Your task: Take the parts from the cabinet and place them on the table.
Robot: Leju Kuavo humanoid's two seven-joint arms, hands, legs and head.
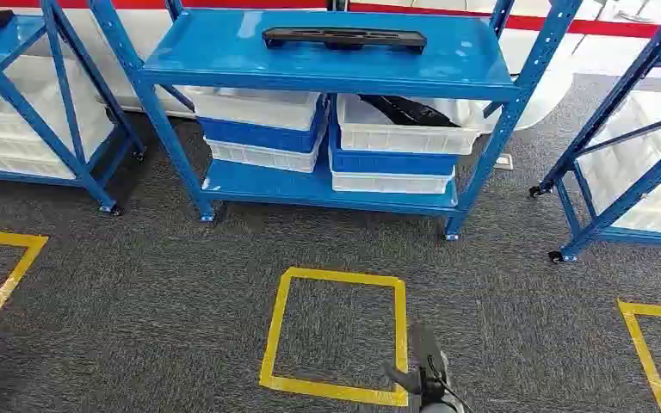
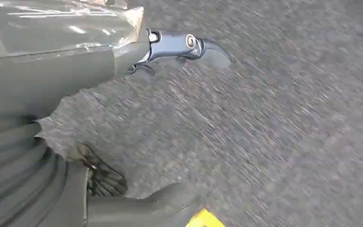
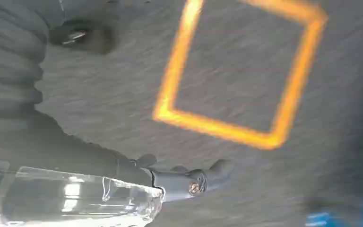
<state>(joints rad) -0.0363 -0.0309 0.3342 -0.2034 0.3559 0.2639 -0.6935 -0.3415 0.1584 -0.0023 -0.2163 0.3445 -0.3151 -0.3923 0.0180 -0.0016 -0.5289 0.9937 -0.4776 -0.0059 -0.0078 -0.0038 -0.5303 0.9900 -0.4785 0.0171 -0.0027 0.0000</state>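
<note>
From the head view we judge the task barely begun: a long black part lies on the top shelf of the blue cabinet, and another dark part sits in a white bin below.

At the left wrist, our left hand hangs over carpet, fingers spread, holding nothing.

At the right wrist, our right hand likewise holds nothing, its fingers apart, near the yellow floor square.
</note>
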